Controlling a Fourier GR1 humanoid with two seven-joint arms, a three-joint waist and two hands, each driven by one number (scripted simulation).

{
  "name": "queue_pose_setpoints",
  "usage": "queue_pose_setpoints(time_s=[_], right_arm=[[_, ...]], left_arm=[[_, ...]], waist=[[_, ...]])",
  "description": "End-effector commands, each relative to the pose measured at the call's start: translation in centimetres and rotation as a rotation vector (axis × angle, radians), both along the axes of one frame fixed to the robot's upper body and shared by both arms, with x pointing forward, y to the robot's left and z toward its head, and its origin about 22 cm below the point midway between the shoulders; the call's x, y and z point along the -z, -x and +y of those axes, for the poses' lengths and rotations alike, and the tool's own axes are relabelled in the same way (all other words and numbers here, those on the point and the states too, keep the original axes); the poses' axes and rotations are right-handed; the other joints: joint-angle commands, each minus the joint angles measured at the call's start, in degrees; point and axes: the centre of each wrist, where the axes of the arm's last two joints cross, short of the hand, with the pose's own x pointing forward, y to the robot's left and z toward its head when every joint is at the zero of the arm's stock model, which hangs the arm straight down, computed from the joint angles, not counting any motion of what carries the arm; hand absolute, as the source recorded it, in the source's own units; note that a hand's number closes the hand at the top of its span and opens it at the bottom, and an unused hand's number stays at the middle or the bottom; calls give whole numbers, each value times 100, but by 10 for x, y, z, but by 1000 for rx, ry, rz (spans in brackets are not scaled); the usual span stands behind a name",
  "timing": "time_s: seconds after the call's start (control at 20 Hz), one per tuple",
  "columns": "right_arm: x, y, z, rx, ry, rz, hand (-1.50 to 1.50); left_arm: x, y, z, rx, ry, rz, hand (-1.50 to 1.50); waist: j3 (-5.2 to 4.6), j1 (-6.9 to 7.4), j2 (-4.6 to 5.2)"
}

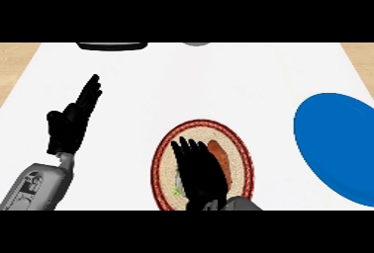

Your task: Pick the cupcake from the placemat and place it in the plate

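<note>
A white worktop fills the view, with strips of pale wood showing past it at the upper left and upper right corners.

A round woven placemat, tan with a dark red border, lies low in the middle. The right hand comes in from the lower edge and lies over the mat's centre. Its black fingers are stretched out and a little spread, pointing toward the mat's far rim, and they are not curled round anything. Just beside those fingers, on their right, a narrow reddish-brown shape shows: the cupcake. It sits on the placemat and the hand hides most of it. Whether the fingers touch it cannot be told. A small green fleck peeks out at the hand's left edge, too small to name.

The blue plate lies on the worktop at the right, apart from the placemat and cut off by the view's edge. Nothing rests on the part that shows.

The left hand is at the left on its grey forearm, open with straight fingers pointing up, well apart from the mat.

At the far edge sit a dark flat-looking object and a small grey one, both cut off.
</note>
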Motion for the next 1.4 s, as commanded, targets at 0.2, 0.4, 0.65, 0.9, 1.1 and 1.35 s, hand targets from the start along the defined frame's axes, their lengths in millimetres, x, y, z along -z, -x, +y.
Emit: queue_pose_setpoints(time_s=[0.2, 0.4, 0.65, 0.9, 1.1, 1.35], right_arm=[[22, -8, 7, 24, 52, 34, -150], [44, -23, -6, 41, 59, 51, -150], [54, -27, -11, -12, 49, 29, 150], [50, -34, -5, 15, 46, -52, 150], [58, -28, -14, 2, 31, -82, 150], [64, -33, -135, 204, 99, -174, 150]], left_arm=[[10, -9, -1, 0, -12, -10, 0], [-9, 0, -22, -1, -14, -10, 0], [9, -13, 3, -2, 6, 7, 0], [-1, -12, -10, -15, -26, -13, 0], [22, -6, -13, -1, 8, 11, 0], [5, 3, 13, -57, -12, 6, 0]], waist=[[-1, -2, 5], [1, 11, -1], [0, -17, 5], [0, -1, 3], [-1, -25, 3], [12, -329, -69]])
